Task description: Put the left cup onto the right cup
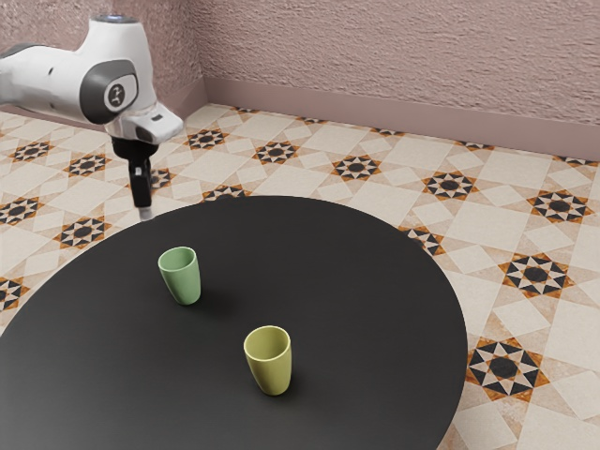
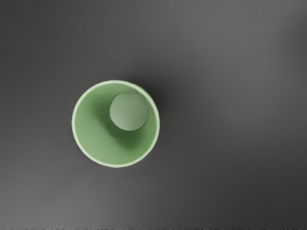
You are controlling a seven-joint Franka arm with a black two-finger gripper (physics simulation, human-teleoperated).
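Hovering over the left, pale green tapered plastic cup point(image 1: 179, 275) with black end effector point(image 1: 144, 214), spread or pressed impossible to tell. Probably light, stiff, slick: best pinched across rim wall.

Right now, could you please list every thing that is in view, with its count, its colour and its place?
green cup: one, light green, upright on the table, empty, the nearer one to the arm.
yellow-green cup: one, yellow-green, upright on the table, to the exterior view's right of the green cup, apart from it.
table: one, black, round, under both cups.
floor: cream tiles with dark and orange stars, around the table.
wall: pinkish, rough, behind the floor.
arm: one, white, at the exterior view's upper left.
gripper: one, black, pointing down, higher than the green cup, touching no cup.
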